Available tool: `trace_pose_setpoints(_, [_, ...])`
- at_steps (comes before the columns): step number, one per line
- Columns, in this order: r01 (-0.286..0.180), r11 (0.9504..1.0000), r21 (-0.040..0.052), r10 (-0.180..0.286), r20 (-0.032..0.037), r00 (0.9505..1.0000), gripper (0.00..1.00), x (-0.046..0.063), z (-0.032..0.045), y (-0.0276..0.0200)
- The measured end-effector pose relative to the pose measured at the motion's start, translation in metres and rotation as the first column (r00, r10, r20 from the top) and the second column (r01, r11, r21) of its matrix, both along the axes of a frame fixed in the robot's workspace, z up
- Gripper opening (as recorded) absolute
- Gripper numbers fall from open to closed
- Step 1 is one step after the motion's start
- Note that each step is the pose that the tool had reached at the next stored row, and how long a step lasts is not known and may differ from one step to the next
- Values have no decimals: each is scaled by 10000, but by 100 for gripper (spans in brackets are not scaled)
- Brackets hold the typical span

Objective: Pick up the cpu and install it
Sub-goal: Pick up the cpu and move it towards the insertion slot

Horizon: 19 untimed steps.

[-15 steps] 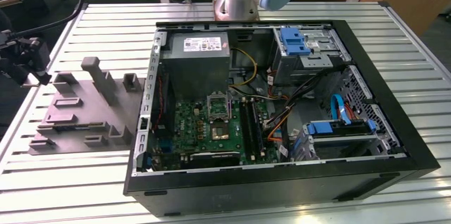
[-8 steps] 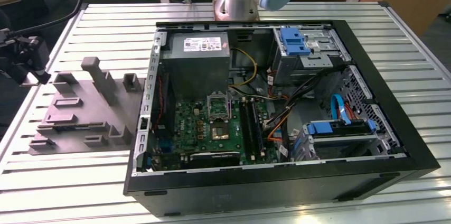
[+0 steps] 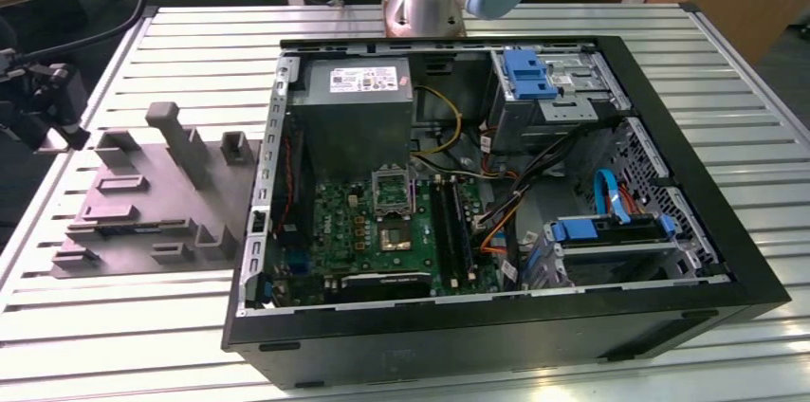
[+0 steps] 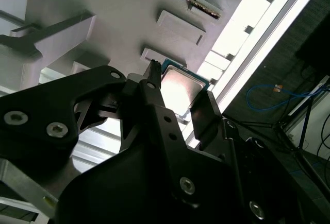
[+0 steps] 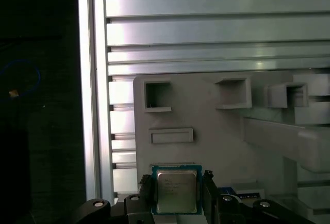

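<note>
On the exterior view's left, the dark gripper (image 3: 51, 132) is hanging over the outer end of a matte grey moulded fixture tray (image 3: 139, 222). The tray is lying on a ribbed aluminium table (image 3: 708, 51), just beside an open black computer case (image 3: 506, 326). Inside the case, a green motherboard (image 3: 367, 231) is lying flat next to a boxy grey power supply (image 3: 360, 108).

In the second wrist view, two black angular fingers (image 4: 154, 100) are reaching toward the tray's smooth plastic face and its raised rectangular blocks. The cpu (image 4: 180, 87) is sitting between them, its pale silver top glinting inside a thin green rim.

In the first wrist view, the cpu (image 5: 176, 193) is showing as a flat square with a brushed metal lid and a green border. The fingers (image 5: 146, 190) are pressing against two opposite edges, clamping it. It is held in the air at the tray's edge, below a shallow oblong recess and a row of square hollow pockets (image 5: 157, 96). It is not resting on the tray but raised off it.
</note>
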State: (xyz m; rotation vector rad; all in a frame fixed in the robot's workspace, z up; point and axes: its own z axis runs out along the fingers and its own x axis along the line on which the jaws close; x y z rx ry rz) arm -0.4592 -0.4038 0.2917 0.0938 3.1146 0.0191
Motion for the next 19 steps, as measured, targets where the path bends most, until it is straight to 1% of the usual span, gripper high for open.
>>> trace_pose_setpoints(12, [0,10000,1,0,2,10000,47,0,33,0])
trace_pose_setpoints(14, [0,10000,-7,0,1,10000,47,0,81,17])
trace_pose_setpoints(19, [0,10000,-8,0,1,10000,47,0,91,17])
